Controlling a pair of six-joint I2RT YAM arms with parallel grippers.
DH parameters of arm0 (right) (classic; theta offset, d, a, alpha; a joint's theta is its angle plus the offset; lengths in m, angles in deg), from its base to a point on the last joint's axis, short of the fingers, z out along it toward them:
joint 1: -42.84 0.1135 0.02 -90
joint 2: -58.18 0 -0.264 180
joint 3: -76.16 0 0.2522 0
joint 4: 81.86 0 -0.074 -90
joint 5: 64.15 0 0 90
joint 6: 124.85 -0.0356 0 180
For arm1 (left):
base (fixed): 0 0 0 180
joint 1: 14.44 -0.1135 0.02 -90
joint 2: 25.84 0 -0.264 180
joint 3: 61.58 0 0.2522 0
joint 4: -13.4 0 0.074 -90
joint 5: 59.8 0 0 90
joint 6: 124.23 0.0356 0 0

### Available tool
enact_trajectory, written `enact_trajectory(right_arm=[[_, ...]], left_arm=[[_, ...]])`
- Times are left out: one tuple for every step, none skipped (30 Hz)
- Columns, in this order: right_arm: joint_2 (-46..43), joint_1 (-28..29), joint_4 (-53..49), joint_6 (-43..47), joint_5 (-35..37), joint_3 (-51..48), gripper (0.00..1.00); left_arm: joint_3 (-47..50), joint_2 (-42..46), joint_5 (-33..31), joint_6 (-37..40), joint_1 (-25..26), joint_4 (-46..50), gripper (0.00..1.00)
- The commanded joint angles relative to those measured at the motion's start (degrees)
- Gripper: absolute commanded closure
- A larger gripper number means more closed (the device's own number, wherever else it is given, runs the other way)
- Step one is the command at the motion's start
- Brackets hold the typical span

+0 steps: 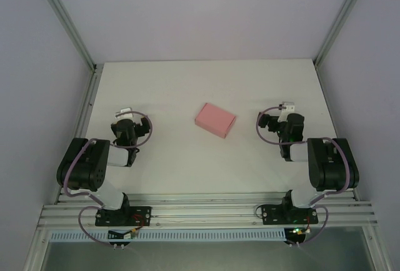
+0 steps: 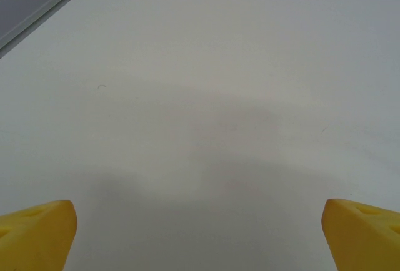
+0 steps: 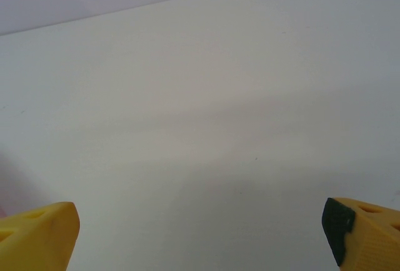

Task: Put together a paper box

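Near the middle of the white table [image 1: 175, 165], the paper box [image 1: 215, 120] is lying flat as a low, pink rectangular box with its top closed. It is sitting turned at an angle to the table's edges, so that one corner is pointing toward the near right. It is resting between the two arms, a little farther out than their wrists and well apart from both, and nothing is touching it. On the left, the left gripper [image 1: 125, 113] is hovering over bare tabletop and pointing toward the far side. In the left wrist view, the left gripper [image 2: 200, 233] is showing its two yellow fingertips [image 2: 37, 233] at opposite bottom corners, spread wide with only the white surface between them. On the right, the right gripper [image 1: 286, 107] is facing the far side in the same way. Its wrist view is showing the right gripper [image 3: 200, 233] spread just as wide, yellow fingertips [image 3: 37, 230] far apart, one carrying a dark pad, and holding nothing. Both arms are folding back toward their bases on the aluminium rail [image 1: 206, 211] along the near edge.
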Motion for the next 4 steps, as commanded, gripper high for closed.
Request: enact_trajectory(right_arm=[[-0.33,-0.03,1.65,-0.57,-1.81,-0.15,0.00],[-0.34,-0.04,1.51,-0.56,-1.81,-0.09,0.00],[-0.31,-0.06,1.59,-0.56,-1.81,-0.07,0.00],[-0.25,-0.15,1.60,-0.55,-1.81,-0.14,0.00]], left_arm=[[-0.49,0.08,0.96,0.30,-0.01,-1.96,0.00],[-0.52,0.21,0.99,0.27,0.02,-1.61,0.00],[-0.44,0.04,0.90,0.37,0.03,-1.99,0.00],[-0.55,0.20,0.98,0.26,-0.07,-1.67,0.00]])
